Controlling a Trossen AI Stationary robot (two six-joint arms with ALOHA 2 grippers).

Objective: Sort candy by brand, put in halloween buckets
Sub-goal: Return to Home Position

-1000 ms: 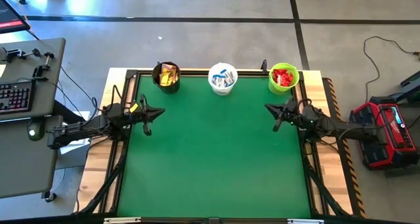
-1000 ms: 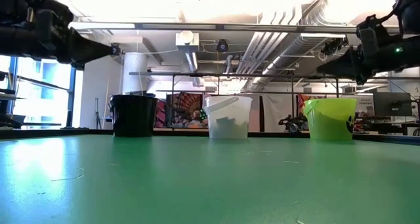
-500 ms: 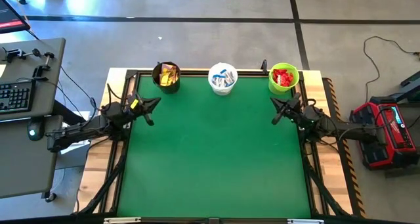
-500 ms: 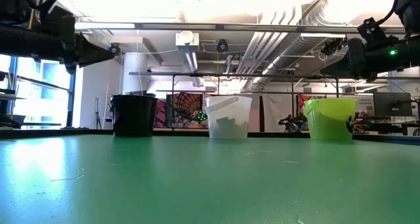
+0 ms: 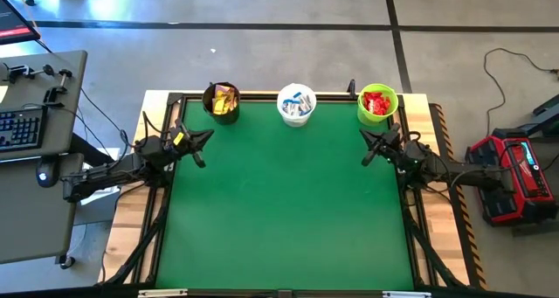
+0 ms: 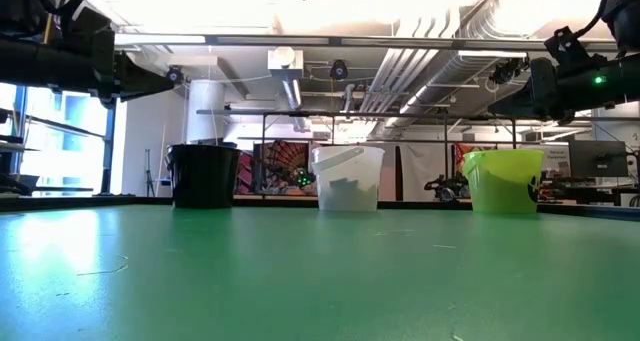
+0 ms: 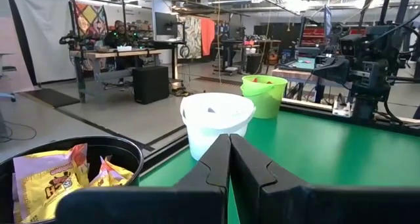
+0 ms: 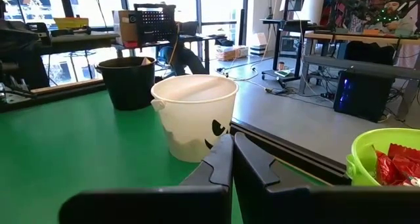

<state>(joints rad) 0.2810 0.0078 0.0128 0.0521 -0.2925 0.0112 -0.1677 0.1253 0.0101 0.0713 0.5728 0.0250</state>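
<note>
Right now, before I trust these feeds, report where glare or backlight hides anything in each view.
High view: even light, no glare on the table. Low view: the ceiling lights blow out the top, the black bucket reads as a silhouette, and a pale sheen lies on the table's left side. Right wrist view: bright windows behind the black bucket. Left wrist view: the yellow candy is plainly lit.

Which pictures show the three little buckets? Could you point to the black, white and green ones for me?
black bucket (image 6: 203,178): low view, middle of its front wall.
white bucket (image 6: 347,186): low view, middle of its front wall.
lime green bucket (image 6: 498,184): low view, middle of its front wall.
</note>
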